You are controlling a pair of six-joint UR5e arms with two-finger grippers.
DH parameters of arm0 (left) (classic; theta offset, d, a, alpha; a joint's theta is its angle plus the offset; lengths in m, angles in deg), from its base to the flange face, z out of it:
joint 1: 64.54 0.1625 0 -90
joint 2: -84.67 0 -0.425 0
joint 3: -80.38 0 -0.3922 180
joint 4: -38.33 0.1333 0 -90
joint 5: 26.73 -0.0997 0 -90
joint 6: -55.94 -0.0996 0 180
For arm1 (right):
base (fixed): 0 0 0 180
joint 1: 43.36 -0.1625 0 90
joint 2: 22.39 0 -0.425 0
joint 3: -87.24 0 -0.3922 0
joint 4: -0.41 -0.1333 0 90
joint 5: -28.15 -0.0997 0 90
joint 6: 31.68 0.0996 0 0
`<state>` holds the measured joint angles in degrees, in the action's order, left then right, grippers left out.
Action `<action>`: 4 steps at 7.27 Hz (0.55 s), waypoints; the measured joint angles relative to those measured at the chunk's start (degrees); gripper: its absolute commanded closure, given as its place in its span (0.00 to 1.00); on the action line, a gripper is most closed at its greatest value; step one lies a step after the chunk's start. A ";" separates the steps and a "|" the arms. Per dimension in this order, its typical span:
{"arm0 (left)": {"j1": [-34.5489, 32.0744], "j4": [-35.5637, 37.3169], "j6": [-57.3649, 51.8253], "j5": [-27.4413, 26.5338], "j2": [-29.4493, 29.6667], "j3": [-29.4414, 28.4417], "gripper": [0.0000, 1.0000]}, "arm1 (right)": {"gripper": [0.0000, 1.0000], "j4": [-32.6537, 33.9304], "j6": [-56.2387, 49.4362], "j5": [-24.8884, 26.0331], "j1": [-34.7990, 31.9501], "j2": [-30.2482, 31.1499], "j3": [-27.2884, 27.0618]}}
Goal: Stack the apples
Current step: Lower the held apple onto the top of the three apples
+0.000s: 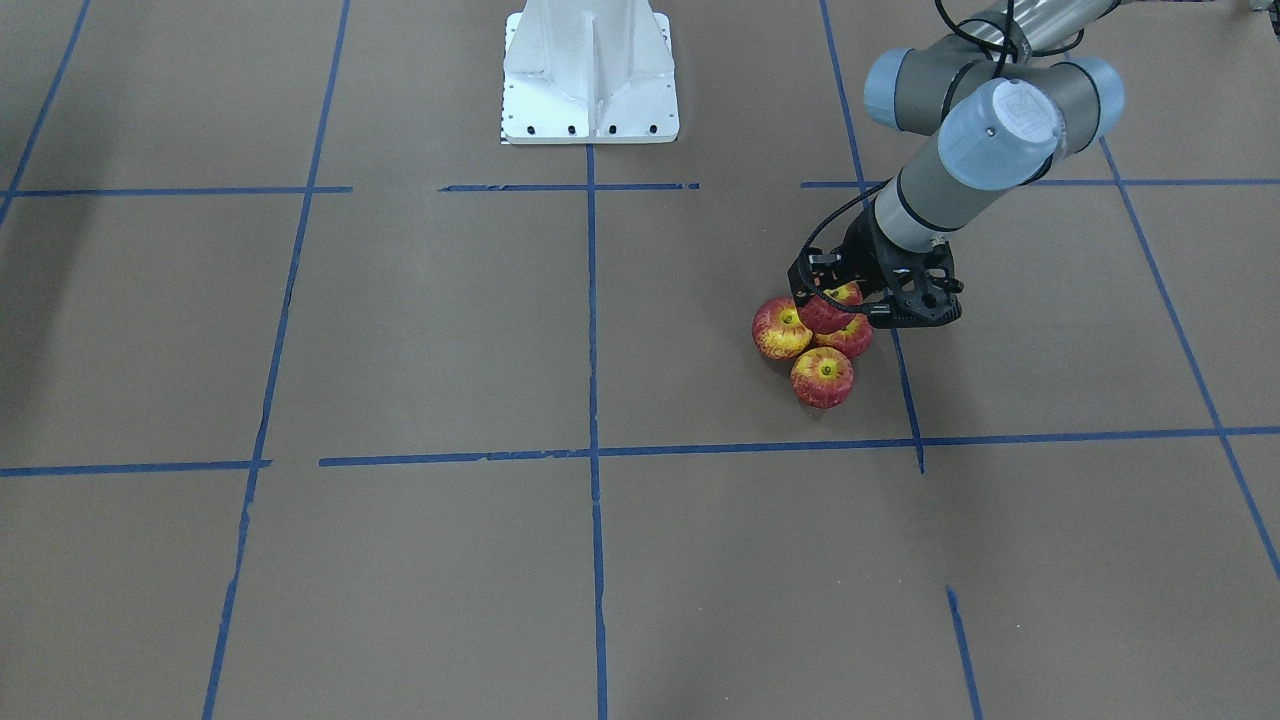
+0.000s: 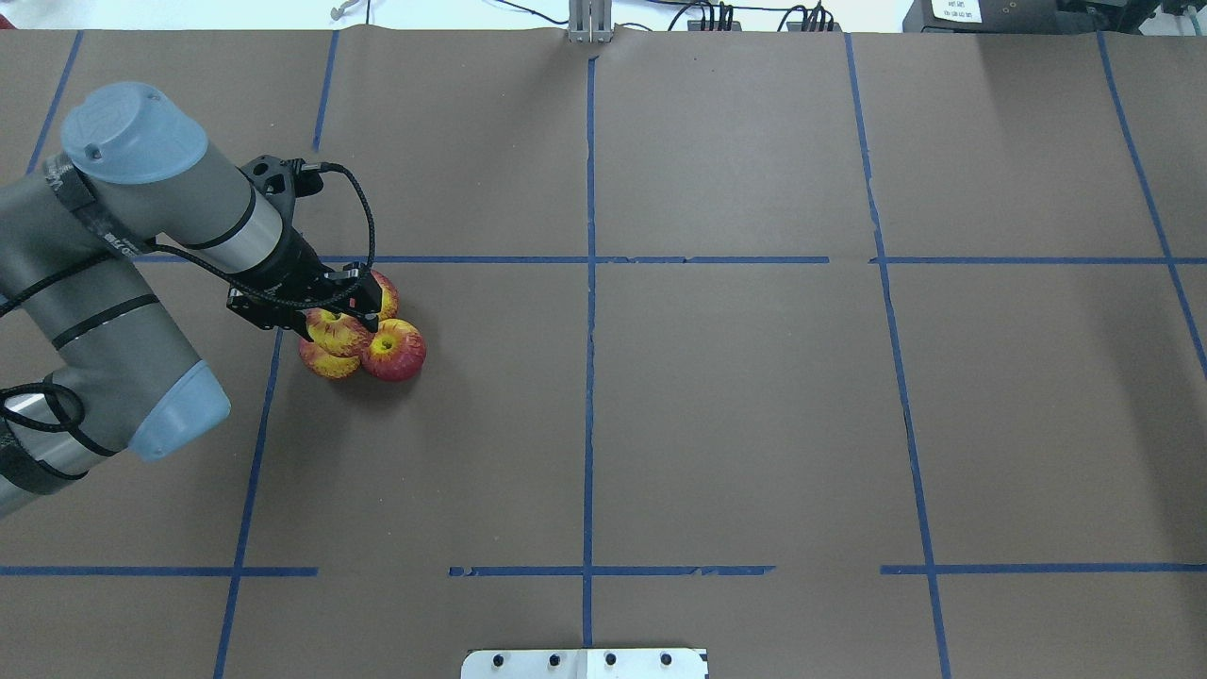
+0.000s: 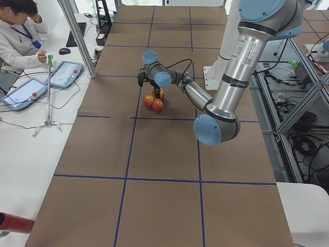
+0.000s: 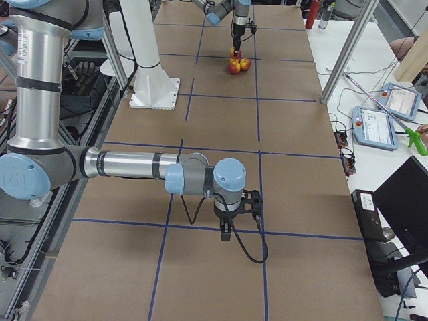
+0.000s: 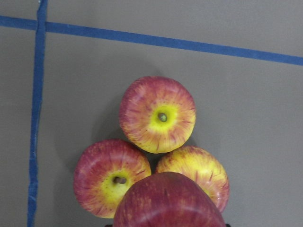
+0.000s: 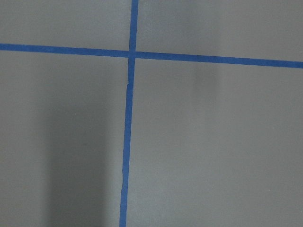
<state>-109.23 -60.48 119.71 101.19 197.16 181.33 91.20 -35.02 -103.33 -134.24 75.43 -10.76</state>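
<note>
Three red-and-yellow apples lie touching in a triangle on the brown table: one (image 5: 157,115) at the top of the left wrist view, one (image 5: 111,177) at lower left, one (image 5: 196,170) at lower right. They also show in the front view (image 1: 823,377) and the overhead view (image 2: 393,350). My left gripper (image 1: 833,306) is shut on the mostly red apple (image 5: 169,202) and holds it right over the middle of the three; I cannot tell whether it touches them. My right gripper (image 4: 231,229) hangs over bare table far from the apples; it is open.
The white robot base plate (image 1: 590,95) stands at the table's robot side. Blue tape lines (image 2: 589,283) cross the brown table cover. An operator's table with tablets (image 3: 61,72) and a metal post (image 3: 77,36) border the far side.
</note>
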 measured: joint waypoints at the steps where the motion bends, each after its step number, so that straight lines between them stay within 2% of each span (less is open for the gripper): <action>1: 0.34 0.03 -0.02 -1.32 0.18 -0.31 1.00 | 0.00 0.00 0.00 0.00 0.00 0.00 0.00; 2: 0.49 0.07 -0.04 -1.91 0.23 -0.45 1.00 | 0.00 0.00 0.00 0.00 0.00 0.00 0.00; 3: 0.53 0.09 -0.05 -2.12 0.25 -0.52 0.71 | 0.00 0.00 0.00 0.00 0.00 0.00 0.00; 4: 0.55 0.10 -0.05 -2.19 0.27 -0.65 0.65 | 0.00 0.00 0.00 0.00 0.00 0.00 0.00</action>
<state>-108.67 -60.37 119.66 99.00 197.43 180.68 91.21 -35.02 -103.33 -134.24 75.43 -10.76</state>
